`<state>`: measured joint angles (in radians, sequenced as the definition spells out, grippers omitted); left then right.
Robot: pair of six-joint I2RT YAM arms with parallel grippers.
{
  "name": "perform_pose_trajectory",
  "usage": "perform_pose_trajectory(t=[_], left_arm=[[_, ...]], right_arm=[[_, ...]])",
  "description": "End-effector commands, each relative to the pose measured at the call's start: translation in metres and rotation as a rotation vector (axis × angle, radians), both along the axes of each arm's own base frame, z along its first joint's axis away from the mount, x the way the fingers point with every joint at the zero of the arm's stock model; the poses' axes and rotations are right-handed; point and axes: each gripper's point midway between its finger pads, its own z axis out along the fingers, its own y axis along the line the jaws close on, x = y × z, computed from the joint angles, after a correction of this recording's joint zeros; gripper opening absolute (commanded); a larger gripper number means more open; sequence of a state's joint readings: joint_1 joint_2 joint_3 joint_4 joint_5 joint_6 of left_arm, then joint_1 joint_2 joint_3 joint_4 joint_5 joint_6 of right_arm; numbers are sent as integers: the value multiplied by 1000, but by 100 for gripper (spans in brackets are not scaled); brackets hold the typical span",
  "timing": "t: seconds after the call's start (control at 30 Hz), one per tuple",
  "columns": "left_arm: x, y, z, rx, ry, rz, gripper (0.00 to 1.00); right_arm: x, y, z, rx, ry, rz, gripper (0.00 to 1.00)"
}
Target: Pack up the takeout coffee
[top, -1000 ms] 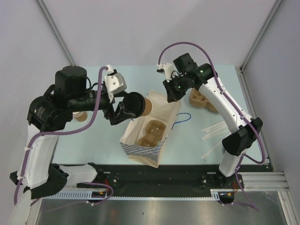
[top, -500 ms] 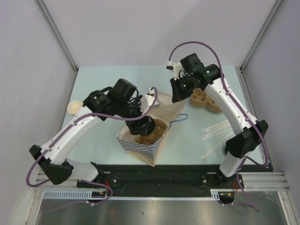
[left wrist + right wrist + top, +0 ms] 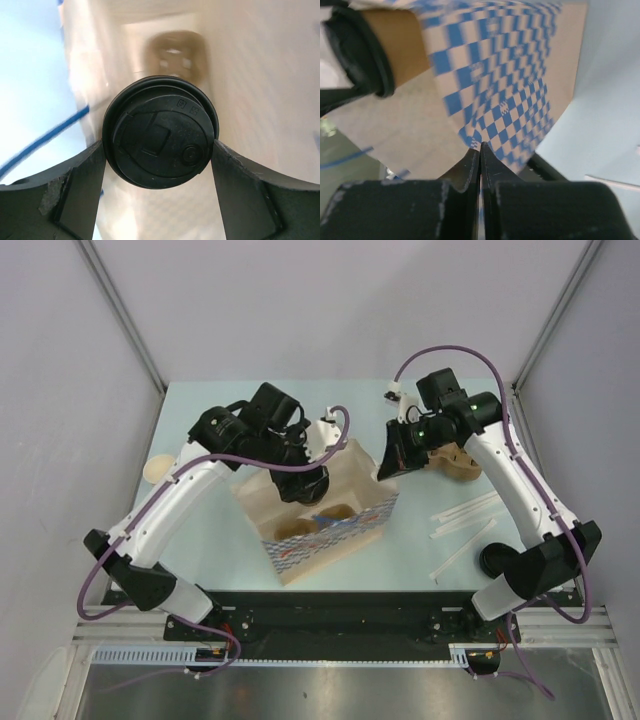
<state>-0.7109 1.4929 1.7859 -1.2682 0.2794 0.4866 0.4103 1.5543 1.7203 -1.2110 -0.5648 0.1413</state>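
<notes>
The takeout coffee, a brown paper cup with a black lid point(image 3: 160, 132), sits between the fingers of my left gripper point(image 3: 159, 150), which is shut on it. The left gripper point(image 3: 305, 485) is at the open paper bag's mouth, and the top view shows part of the cup. Below the cup a brown cup carrier point(image 3: 175, 55) lies on the bag's bottom. My right gripper point(image 3: 388, 462) is shut on the bag's right rim. The right wrist view shows its fingers point(image 3: 480, 150) pinching the blue-checkered bag wall point(image 3: 510, 75), with the cup point(image 3: 395, 42) beyond.
A stack of brown cup carriers point(image 3: 445, 455) lies behind the right gripper. White straws point(image 3: 465, 515) lie at the right. A loose black lid point(image 3: 497, 558) lies by the right arm's base. Lidless cups point(image 3: 155, 470) show at the far left.
My left arm swung the cup from the bag's left side down to the bag's mouth. My right gripper moved right with the bag's rim, and the bag turned and opened wider.
</notes>
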Motion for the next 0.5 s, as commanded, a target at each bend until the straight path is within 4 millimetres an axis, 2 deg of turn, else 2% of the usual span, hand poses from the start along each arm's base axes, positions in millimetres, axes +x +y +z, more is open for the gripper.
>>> perform_pose_trajectory(t=[0.0, 0.03, 0.17, 0.23, 0.27, 0.37, 0.4, 0.43, 0.47], left_arm=[[18, 10, 5, 16, -39, 6, 23], [20, 11, 3, 16, -34, 11, 23], [18, 12, -2, 5, -1, -5, 23], [11, 12, 2, -17, -2, -32, 23], [7, 12, 1, -19, 5, -46, 23], [-4, 12, 6, -53, 8, -79, 23], [-6, 12, 7, -62, 4, -86, 23], [-9, 12, 12, -82, -8, -93, 24], [-11, 13, 8, -79, 0, -96, 24]], right_arm=[[-36, 11, 24, 113, 98, 26, 6], [-42, 12, 27, 121, 102, 40, 8], [-62, 15, 23, 134, 139, 88, 40], [-62, 12, 24, 129, 127, 94, 46], [-57, 12, 27, 130, 107, 97, 53], [-32, 3, 33, 102, 13, 98, 63], [-14, 0, 40, 98, -37, 87, 64], [-2, -4, 40, 79, -88, 103, 66], [7, -4, 42, 79, -104, 100, 70]])
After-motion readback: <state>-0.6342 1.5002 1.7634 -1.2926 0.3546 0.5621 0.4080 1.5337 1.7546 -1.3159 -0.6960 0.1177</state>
